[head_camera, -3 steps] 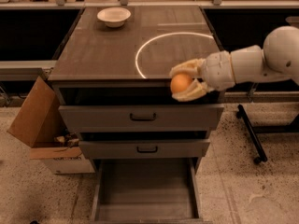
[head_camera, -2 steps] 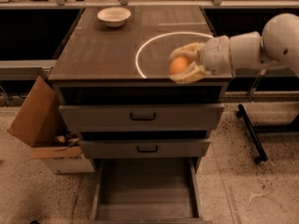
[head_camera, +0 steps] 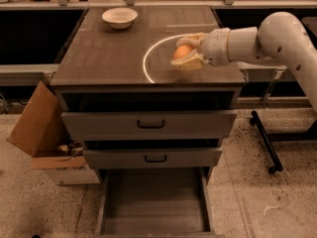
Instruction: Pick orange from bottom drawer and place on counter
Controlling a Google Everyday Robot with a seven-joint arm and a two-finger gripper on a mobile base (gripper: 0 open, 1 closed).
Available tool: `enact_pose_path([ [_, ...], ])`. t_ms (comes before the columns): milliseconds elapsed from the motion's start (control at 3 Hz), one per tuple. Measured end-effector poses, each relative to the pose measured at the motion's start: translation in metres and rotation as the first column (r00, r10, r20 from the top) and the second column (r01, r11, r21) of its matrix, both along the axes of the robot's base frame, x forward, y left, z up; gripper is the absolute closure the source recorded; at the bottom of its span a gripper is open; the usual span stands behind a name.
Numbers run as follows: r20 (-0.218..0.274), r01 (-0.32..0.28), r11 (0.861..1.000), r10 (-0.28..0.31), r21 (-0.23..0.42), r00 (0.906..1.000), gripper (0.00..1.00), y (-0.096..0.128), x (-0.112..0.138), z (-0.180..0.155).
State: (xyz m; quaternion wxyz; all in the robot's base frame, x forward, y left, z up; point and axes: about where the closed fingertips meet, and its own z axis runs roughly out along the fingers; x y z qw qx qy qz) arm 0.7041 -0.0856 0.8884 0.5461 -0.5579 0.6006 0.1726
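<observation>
– Over the right side of the counter [head_camera: 109, 53], what is the gripper [head_camera: 187, 52] doing?

– It reaches in from the right on the white arm [head_camera: 277, 33], and its two pale fingers are closed around the orange [head_camera: 181, 52], one above the fruit and one below it.

– Where is the orange against the bright arc [head_camera: 147, 63]?

– Inside the curve, near its upper right part and well in from the counter's front edge. The orange does not touch the counter. Whether the lower finger does, I cannot tell.

– And the bottom drawer [head_camera: 153, 202]?

– Pulled far out toward the camera, with its flat grey floor showing.

– The drawers above it?

– The middle drawer [head_camera: 154, 158] and the top drawer [head_camera: 148, 124], each with a black handle, stand out a little from the cabinet, with a dark gap above each front.

– Anything else on the counter?

– A white bowl [head_camera: 119, 17] near the back left, well apart from the gripper and the orange.

– Beside the cabinet?

– An open cardboard box [head_camera: 34, 120] leans on the left, on the pale speckled floor [head_camera: 257, 202]. On the right, a black wheeled leg [head_camera: 267, 143] stands on that same floor.
</observation>
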Motion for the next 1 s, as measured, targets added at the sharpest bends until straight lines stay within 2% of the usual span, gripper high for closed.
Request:
enact_pose_path([
  [333,-0.030,0.069,0.997,-0.069,0.022,0.9972,1.00,0.004,0.036,-0.006],
  [667,-0.061,0.128,0.991,-0.125,0.045,0.9903,0.85,0.006,0.068,-0.011],
  [1000,-0.084,0.172,0.984,-0.167,0.055,0.9823,0.62,0.007,0.090,-0.015],
])
